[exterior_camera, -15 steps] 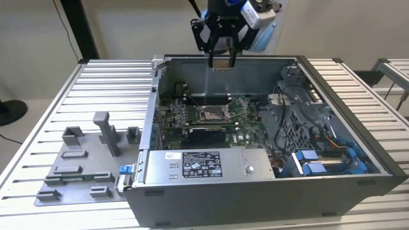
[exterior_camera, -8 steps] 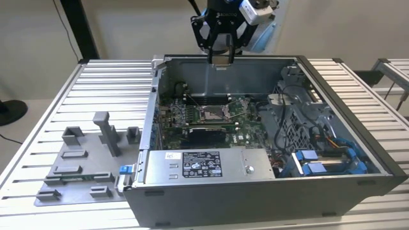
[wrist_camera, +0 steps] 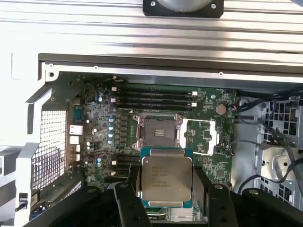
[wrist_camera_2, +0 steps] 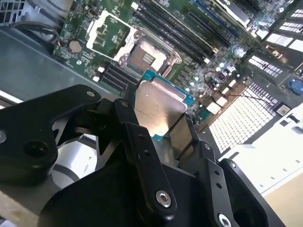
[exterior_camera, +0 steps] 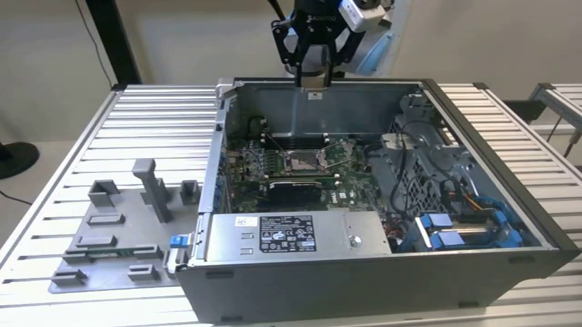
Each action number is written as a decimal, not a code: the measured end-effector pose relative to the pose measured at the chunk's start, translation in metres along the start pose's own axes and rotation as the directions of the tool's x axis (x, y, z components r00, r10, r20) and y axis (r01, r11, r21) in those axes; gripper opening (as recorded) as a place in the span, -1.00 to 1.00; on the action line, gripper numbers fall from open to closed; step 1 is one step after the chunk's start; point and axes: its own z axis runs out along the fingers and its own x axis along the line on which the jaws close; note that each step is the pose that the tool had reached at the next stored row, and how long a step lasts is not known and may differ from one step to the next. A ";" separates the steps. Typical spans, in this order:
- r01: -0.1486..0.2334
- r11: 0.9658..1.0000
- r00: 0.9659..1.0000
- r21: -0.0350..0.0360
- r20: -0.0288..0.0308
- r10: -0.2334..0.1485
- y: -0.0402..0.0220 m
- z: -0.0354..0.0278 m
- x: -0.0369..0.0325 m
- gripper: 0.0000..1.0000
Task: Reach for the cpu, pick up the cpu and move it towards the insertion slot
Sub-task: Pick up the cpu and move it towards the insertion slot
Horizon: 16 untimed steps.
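Observation:
My gripper (exterior_camera: 314, 84) hangs high over the open computer case, above the green board, and is shut on the cpu (wrist_camera: 166, 178). The cpu is a flat square chip with a silvery top (wrist_camera_2: 158, 106), and a black finger (wrist_camera: 127, 201) presses on each side of it. The insertion slot (exterior_camera: 300, 161) lies well below on the green board. It is a square socket with a shiny metal frame and a greyish centre (wrist_camera: 158, 132), standing uncovered (wrist_camera_2: 147, 54). In both wrist views the cpu only seems to sit just short of the slot.
The case wall (exterior_camera: 318, 109) rises behind the gripper. Memory slots (wrist_camera: 156, 97) run beside the socket. A power supply (exterior_camera: 291, 235) fills the case front, with cables and a blue drive bay (exterior_camera: 454, 228) at the exterior view's right. Grey plastic blocks (exterior_camera: 127, 218) stand on the slatted table.

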 end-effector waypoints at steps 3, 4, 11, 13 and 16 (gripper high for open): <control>0.000 1.000 1.000 0.000 0.000 0.000 0.0021 0.0001 0.0000 -1.00; 0.000 1.000 1.000 0.000 0.000 0.000 0.0030 0.0002 -0.0001 -1.00; 0.000 1.000 1.000 0.000 0.000 0.000 0.0063 0.0004 -0.0002 -1.00; 0.000 1.000 1.000 0.000 0.000 0.000 0.0064 0.0004 -0.0001 -1.00; 0.000 1.000 1.000 0.000 0.000 0.000 0.0064 0.0004 -0.0001 -1.00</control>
